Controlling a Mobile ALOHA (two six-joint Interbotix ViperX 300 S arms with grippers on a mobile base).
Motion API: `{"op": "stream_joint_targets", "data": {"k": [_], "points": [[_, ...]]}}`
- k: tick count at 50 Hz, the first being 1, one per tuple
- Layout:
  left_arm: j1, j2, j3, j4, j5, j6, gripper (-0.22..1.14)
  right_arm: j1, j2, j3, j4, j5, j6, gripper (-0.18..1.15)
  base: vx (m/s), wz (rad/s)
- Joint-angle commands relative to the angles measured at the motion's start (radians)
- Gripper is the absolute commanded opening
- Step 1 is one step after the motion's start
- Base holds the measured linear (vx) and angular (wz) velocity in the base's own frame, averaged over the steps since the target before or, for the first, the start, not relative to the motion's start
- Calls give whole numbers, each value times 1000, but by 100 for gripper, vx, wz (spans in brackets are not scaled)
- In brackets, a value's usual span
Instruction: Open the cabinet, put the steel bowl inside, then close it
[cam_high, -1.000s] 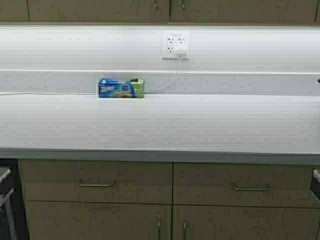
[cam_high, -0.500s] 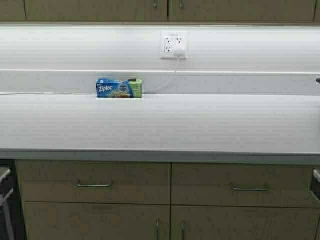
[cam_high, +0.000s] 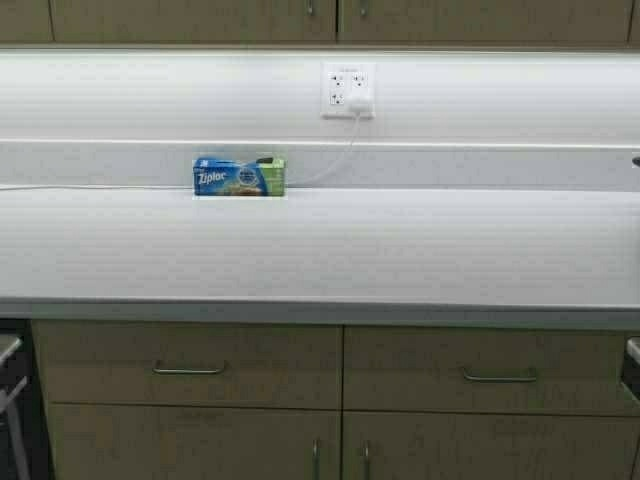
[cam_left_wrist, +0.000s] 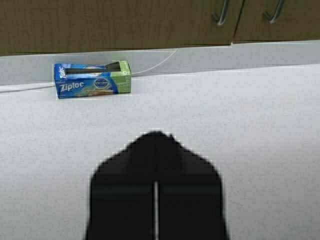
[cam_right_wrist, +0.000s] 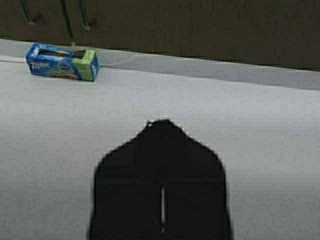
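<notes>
Left gripper (cam_left_wrist: 156, 145) was closed, fingers meeting along a thin seam, holding nothing, and hung low over the bare bench (cam_high: 400, 250). Right gripper (cam_right_wrist: 161, 131) was in the same condition: fingers together, nothing held, above the bench. Neither arm appeared in the high view.

A Ziploc box (cam_high: 239, 176) lay at the back of the bench against the low back ledge, well apart from both grippers. A white cord (cam_high: 335, 165) ran from it up to a wall outlet (cam_high: 348, 91).

The cabinet (cam_high: 200, 18) showed only as the lower edge of its doors along the top of the high view, both doors shut, with two small metal handles (cam_high: 336, 8) at the meeting edges. Drawer-fronted base cabinets (cam_high: 190, 365) stood below the bench.

The steel bowl was not visible in any view; its position could not be established.

Assessment: the task appeared to be at its start, with the opening step not begun. To do it well, one gripper would need to part its fingers, rise to a door handle, close squarely around it, and pull along the door's swing arc rather than straight out. The other arm ought to stay clear of the door's path.
</notes>
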Motion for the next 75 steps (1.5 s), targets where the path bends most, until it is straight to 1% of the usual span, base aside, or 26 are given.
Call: {"op": "stream_joint_targets", "data": {"k": [1, 75], "points": [[-2, -15, -14, 2, -6, 0, 5, 2, -25, -9, -2, -8, -3, 6, 0, 0], [-2, -20, -8, 2, -15, -2, 5, 2, -38, -12, -3, -9, -3, 6, 0, 0]]}}
